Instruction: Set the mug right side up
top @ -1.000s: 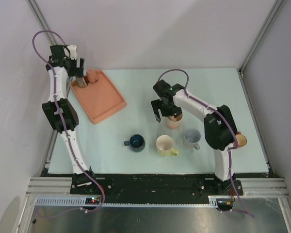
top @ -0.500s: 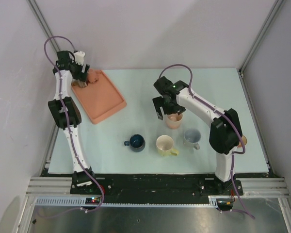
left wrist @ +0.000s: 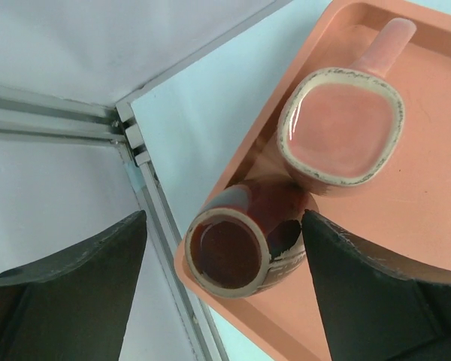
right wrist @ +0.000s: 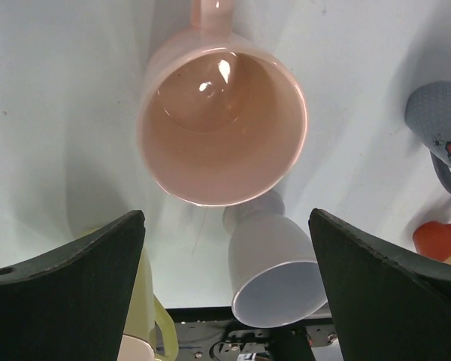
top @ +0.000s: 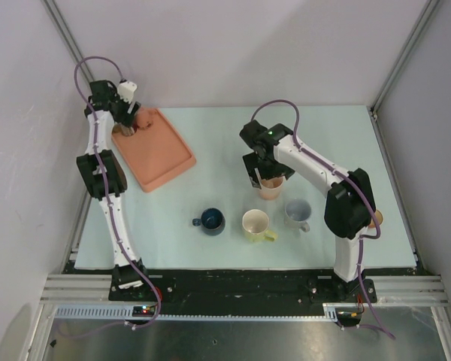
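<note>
I have the left gripper [left wrist: 224, 222] spread wide around the brown mug [left wrist: 237, 252] lying on its side on the tray [left wrist: 421, 226], upper left of the top view. The right gripper [right wrist: 225, 218] gapes above an upright pink cup [right wrist: 222, 128].

- Table [top: 210, 135]: a pale blue-white top is carrying everything listed below.
- Tray [top: 165, 159]: an orange tray is lying askew at the far left corner, one corner reaching the table's left edge.
- Pink mug [right wrist: 222, 128]: it is standing upright, mouth up, near the middle of the table.
- Blue mug [top: 210, 220]: it is standing upright toward the near edge, handle pointing left.
- Yellow mug [top: 255, 224]: it is standing upright just right of the blue one.
- White mug [top: 298, 212]: it is standing upright, right of the yellow one.
- Orange mug [top: 374, 218]: it is sitting by the right edge, half hidden.
- Grey mug [right wrist: 436, 120]: it is showing only at the right wrist view's edge; posture unclear.
</note>
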